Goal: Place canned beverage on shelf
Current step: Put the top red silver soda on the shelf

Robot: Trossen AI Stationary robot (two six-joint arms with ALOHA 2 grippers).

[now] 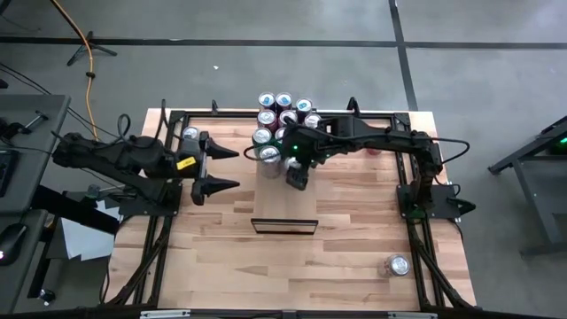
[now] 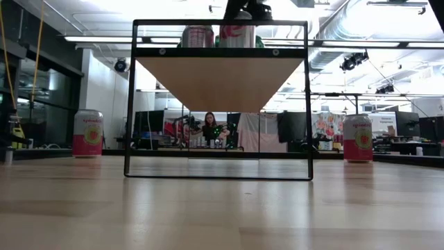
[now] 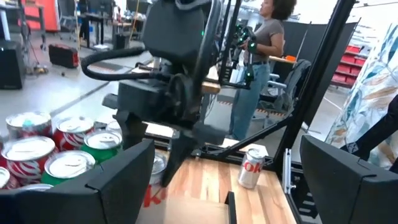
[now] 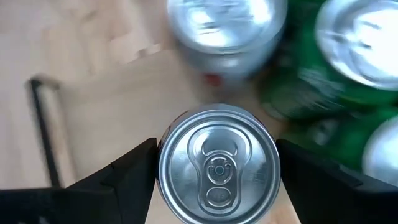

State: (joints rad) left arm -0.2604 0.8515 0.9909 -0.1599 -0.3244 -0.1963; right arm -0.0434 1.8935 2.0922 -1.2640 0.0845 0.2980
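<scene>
We see the right gripper (image 4: 216, 163) over the shelf (image 1: 285, 197), fingers closed on a can (image 4: 217, 163) beside other cans (image 1: 282, 113); left gripper (image 1: 217, 170) waits open at the left

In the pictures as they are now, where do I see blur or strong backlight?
Right wrist view: the can between the right gripper's fingers is sharp, the cans behind are smeared. Low view: bright ceiling lights leave the shelf underside shaded. Left wrist view: the right gripper's fingers are soft.
</scene>
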